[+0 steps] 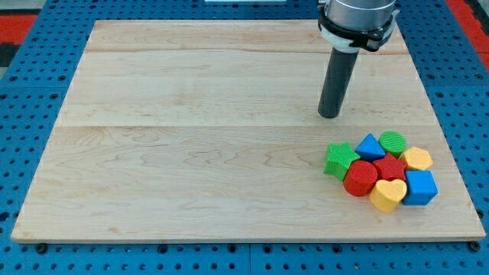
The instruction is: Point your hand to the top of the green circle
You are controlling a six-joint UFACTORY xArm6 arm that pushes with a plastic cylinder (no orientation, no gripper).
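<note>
The green circle (393,141) is a round green block at the top of a tight cluster near the board's lower right. My tip (330,116) rests on the wooden board (199,130), up and to the left of the green circle, with a clear gap between them. Touching the circle are a blue triangle-like block (370,147), a red star (390,165) and a yellow block (417,159).
The cluster also holds a green star (340,160), a red cylinder (360,178), a yellow heart (388,194) and a blue cube (420,187). The arm's dark collar (357,19) hangs over the board's top edge. Blue pegboard surrounds the board.
</note>
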